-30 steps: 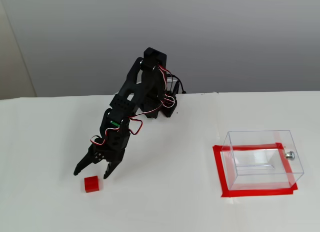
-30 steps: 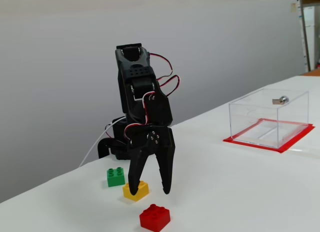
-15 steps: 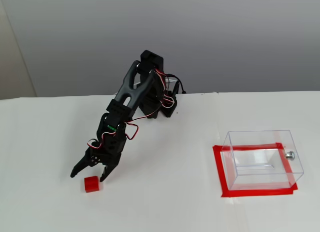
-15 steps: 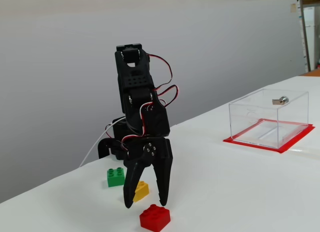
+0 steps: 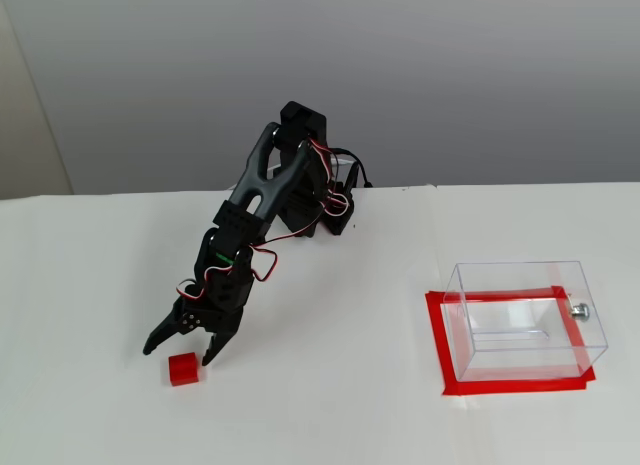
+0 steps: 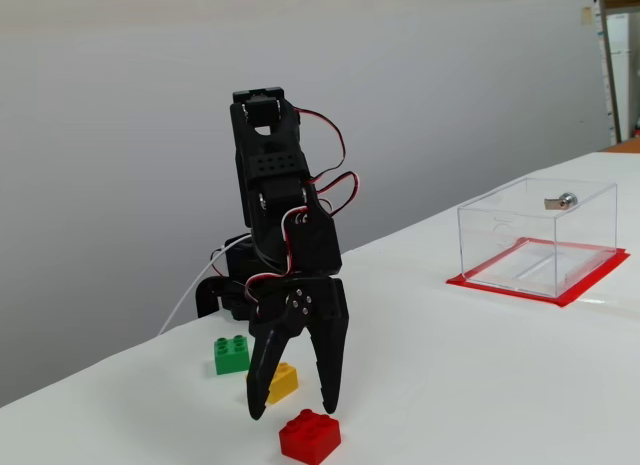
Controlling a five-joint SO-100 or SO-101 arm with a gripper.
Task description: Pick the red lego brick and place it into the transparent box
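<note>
The red lego brick [image 5: 183,369] lies on the white table, in front of the arm; it also shows low in the other fixed view [image 6: 309,436]. My black gripper [image 5: 181,352] is open and points down, its fingertips just behind and above the brick, one to each side; it holds nothing. In the other fixed view the gripper [image 6: 292,409] hangs right over the brick. The transparent box [image 5: 527,318] stands empty on a red taped rectangle far to the right, with a silver knob on its side; it also shows at the right of the other fixed view [image 6: 538,237].
A green studded brick [image 6: 232,354] and a yellow studded brick [image 6: 282,382] lie behind the gripper, hidden by the arm in a fixed view. The arm's base [image 5: 325,210] stands at the table's back edge, near a grey wall.
</note>
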